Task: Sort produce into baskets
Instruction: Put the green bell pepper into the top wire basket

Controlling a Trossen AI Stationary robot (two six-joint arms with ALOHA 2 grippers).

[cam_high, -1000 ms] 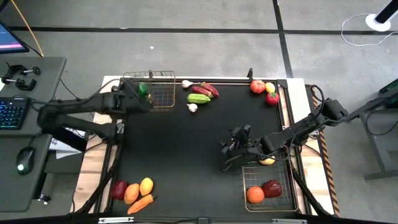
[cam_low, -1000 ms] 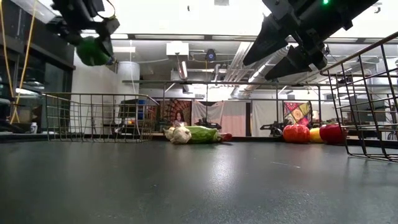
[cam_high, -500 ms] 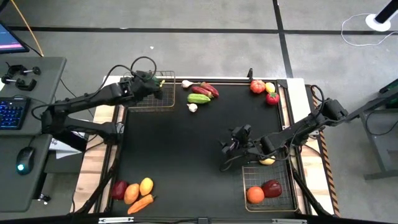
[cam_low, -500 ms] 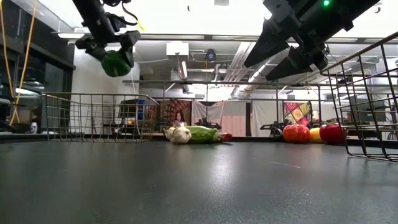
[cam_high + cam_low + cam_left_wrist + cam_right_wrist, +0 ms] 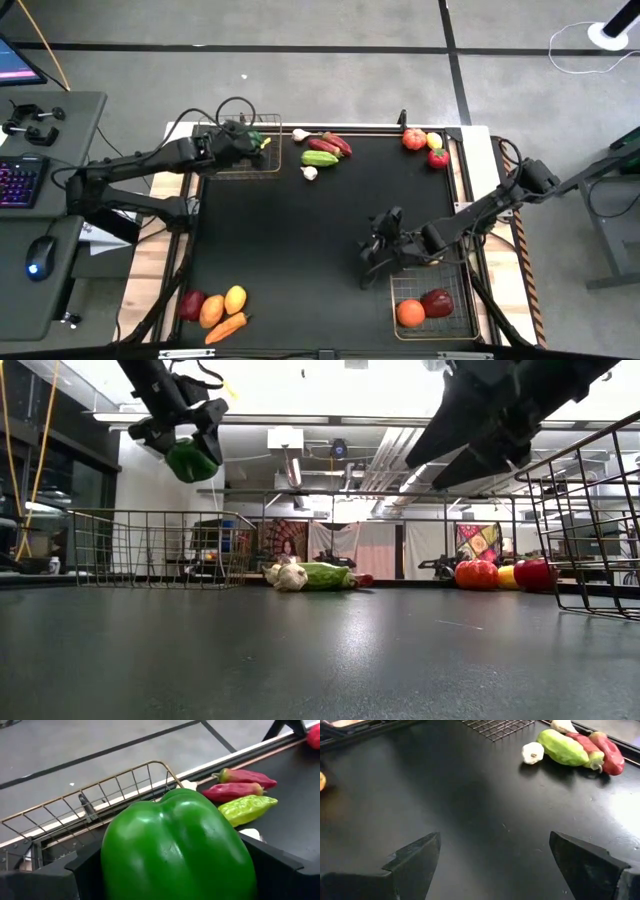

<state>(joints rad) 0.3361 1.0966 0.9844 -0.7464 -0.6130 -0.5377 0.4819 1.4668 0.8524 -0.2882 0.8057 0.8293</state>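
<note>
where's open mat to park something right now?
Widest bare stretch: mid-mat, between the far cucumber cluster and the near-left fruit pile. Also the far strip between that cluster and the apple group. Crowded: around the right gripper beside the silvery basket.

Left fingers: I see them mostly hidden behind the green pepper (image 5: 177, 847).
Silvery basket (image 5: 590, 525): cut off at my low view's right edge.

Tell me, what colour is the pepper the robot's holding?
Green pepper, seen best in the left wrist view.
</note>
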